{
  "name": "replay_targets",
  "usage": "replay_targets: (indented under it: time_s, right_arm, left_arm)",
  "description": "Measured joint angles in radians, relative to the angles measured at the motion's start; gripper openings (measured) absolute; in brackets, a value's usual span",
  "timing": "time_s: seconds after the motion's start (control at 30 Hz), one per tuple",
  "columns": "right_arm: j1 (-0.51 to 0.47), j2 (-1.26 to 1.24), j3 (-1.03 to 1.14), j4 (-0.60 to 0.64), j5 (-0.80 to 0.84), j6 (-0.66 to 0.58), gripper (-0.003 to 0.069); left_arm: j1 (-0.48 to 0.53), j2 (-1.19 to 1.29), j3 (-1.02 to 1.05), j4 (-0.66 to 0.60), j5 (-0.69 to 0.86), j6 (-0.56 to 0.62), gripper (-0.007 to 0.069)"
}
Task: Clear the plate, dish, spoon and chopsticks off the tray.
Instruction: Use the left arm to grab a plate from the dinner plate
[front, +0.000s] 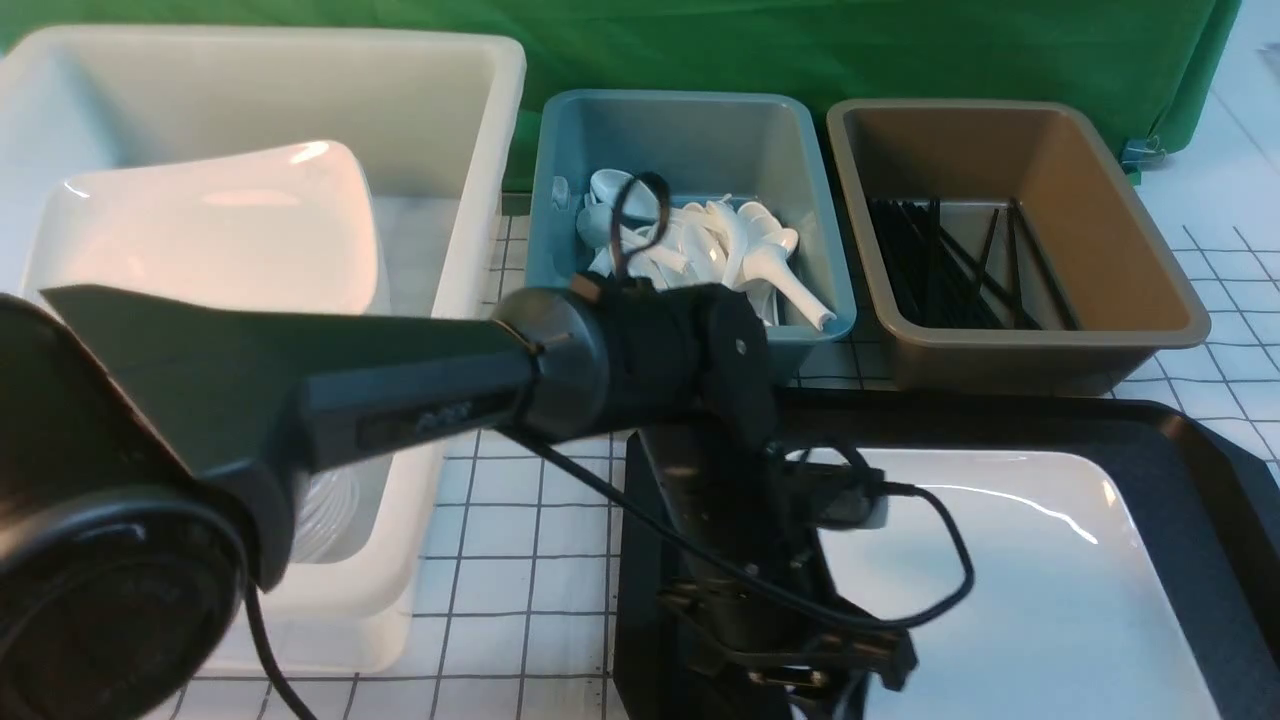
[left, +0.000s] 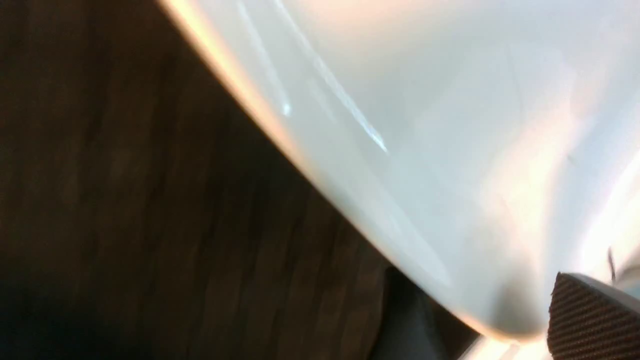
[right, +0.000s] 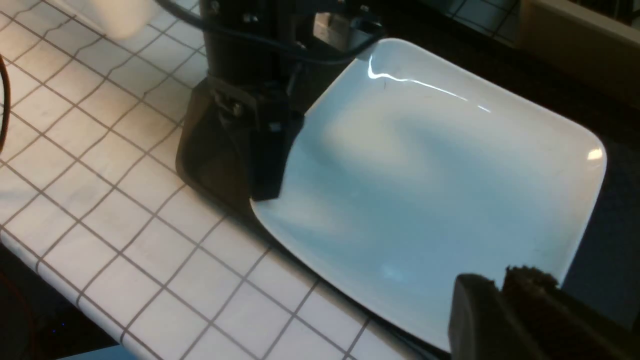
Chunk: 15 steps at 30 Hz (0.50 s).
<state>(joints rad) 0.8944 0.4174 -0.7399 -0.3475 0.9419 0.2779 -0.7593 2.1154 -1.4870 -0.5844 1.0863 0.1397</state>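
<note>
White gridded worktop, green cloth behind. Back row, left to right: white tub, blue bin, brown bin.

In the tub: a stack of white plates, tilted, one edge raised. In the blue bin: heap of white spoons. In the brown bin: black chopsticks, loose on the floor of it.

Black tray in front of the two bins, on the right. On the tray: big white square plate, covering most of it.

Left arm across the front view, bent down over the tray's left part. Left claw at the plate's left edge, spread wide, not clamped. One ribbed pad just beside the rim in the left wrist view; touching or not, cannot tell.

Right claw outside the front view. In the right wrist view: near a corner of the plate, fingers close together with a thin gap. Fully closed or not, cannot tell; well above the rim, not nipping it.
</note>
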Motion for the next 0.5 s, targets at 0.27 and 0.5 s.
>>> replay_targets:
  time_s: [0.27,0.5]
  right_arm:
    - [0.000,0.000,0.000,0.000,0.000,0.000,0.0143]
    - [0.000,0.000,0.000,0.000,0.000,0.000,0.0146]
  left_arm:
    - [-0.034,0.002,0.001,-0.022,-0.201,-0.015,0.0375]
    - [-0.033,0.002,0.004,-0.012,-0.311,-0.058,0.0375]
